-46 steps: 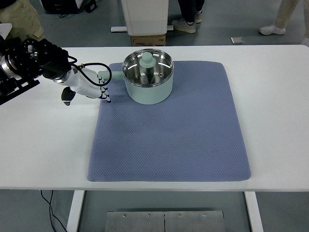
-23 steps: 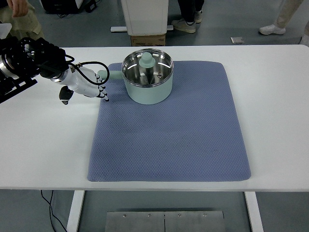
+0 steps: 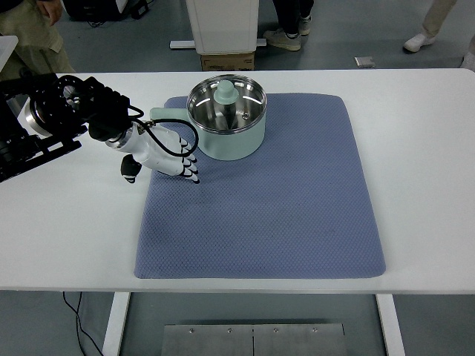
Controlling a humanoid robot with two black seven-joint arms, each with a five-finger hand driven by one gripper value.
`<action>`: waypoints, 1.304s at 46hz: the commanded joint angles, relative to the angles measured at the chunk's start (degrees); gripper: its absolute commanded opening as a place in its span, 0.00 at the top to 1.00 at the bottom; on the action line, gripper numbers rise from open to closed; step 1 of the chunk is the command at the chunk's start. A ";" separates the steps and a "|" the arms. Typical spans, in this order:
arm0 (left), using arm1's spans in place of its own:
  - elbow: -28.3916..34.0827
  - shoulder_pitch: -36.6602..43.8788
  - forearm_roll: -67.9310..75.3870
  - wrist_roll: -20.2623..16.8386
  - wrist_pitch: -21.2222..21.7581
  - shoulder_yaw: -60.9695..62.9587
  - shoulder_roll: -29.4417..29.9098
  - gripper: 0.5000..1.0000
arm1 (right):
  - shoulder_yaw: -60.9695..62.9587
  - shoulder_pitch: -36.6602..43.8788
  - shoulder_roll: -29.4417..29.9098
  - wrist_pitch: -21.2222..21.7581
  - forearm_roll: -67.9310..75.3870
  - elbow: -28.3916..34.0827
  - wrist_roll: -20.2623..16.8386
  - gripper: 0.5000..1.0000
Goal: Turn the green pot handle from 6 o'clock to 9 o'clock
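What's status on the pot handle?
Left hand open, holding nothing, over the mat edge. Green pot upright on mat, handle pointing to picture's left. Nothing in the way.

the left hand (image 3: 165,156) is white with black-tipped fingers (image 3: 191,169) and a black-tipped thumb at its near side. black cables loop over its back. behind it the wrist is a bulky black housing with a silver ring, mounted on a black bracket.

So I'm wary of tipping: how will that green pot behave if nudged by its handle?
The green pot looks squat and flat-bottomed, so probably turns, not tips. The textured mat likely adds drag. Its handle looks rigid.
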 commanded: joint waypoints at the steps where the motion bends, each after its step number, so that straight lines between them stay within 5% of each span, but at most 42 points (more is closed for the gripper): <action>1: -0.03 0.04 -4.62 0.01 0.35 -0.07 -0.61 0.00 | 0.00 0.00 0.00 0.00 0.00 0.00 0.00 0.00; 37: -2.32 0.57 -35.12 0.01 2.63 -3.15 -1.93 0.00 | 0.00 0.00 0.00 0.00 0.00 0.00 0.00 0.00; 60: 2.42 1.36 -63.76 0.01 6.68 -3.59 -1.14 0.00 | 0.00 0.00 0.00 0.00 0.00 0.00 0.00 0.00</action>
